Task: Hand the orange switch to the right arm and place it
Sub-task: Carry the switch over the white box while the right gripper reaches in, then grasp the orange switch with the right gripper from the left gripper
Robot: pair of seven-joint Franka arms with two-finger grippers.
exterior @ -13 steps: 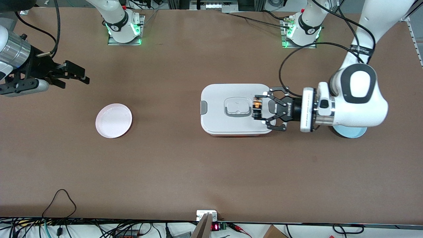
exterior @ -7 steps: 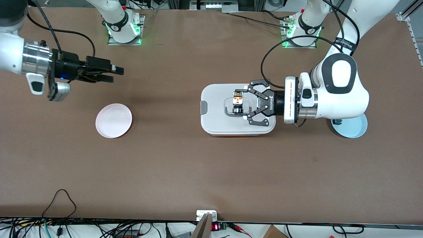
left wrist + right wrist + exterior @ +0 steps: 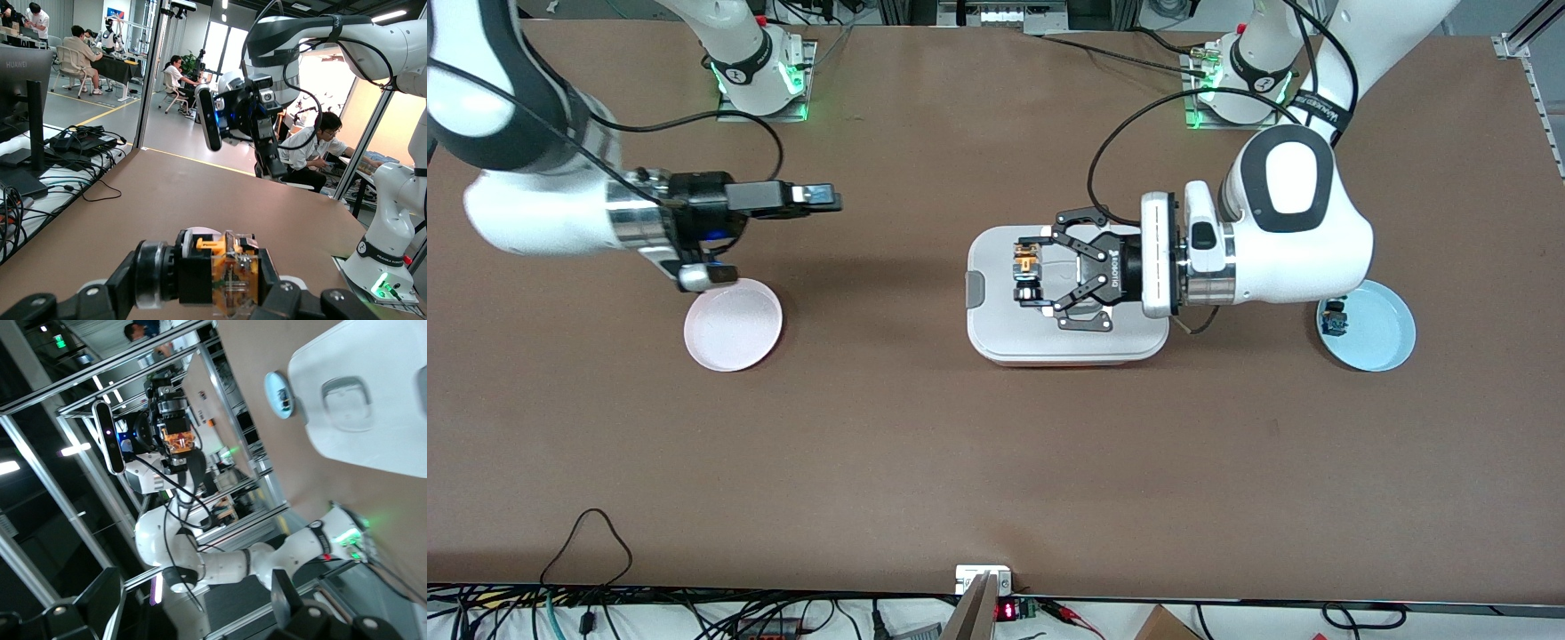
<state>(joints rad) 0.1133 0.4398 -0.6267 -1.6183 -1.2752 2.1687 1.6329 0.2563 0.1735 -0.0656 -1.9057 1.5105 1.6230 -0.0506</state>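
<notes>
Left gripper (image 3: 1024, 277): up in the air over the white box (image 3: 996, 338), turned sideways toward the right arm's end of the surface, clamped on the switch.
Switch (image 3: 1025, 263): held between the left gripper's fingers over the box lid; black body with an orange part showing. In the left wrist view it sits close up in the grip (image 3: 227, 277), orange and clear plastic facing out.
Right gripper (image 3: 818, 197): in the air over bare surface, pointing toward the left arm's end; fingers apart, nothing between them. It is well apart from the switch.
Right gripper, other view: seen from the left wrist camera it hangs above the surface with its fingers pointing down and forward (image 3: 270, 157).
White box: lies near the middle of the surface, lid on, with a raised oval in the lid.
Pink plate (image 3: 733, 324): on the surface toward the right arm's end, nearer the camera than the right gripper; nothing on it.
Blue plate (image 3: 1378, 333): on the surface at the left arm's end, partly under the left arm; a small dark part (image 3: 1333, 318) lies on it.
Surface (image 3: 996, 462): brown.
</notes>
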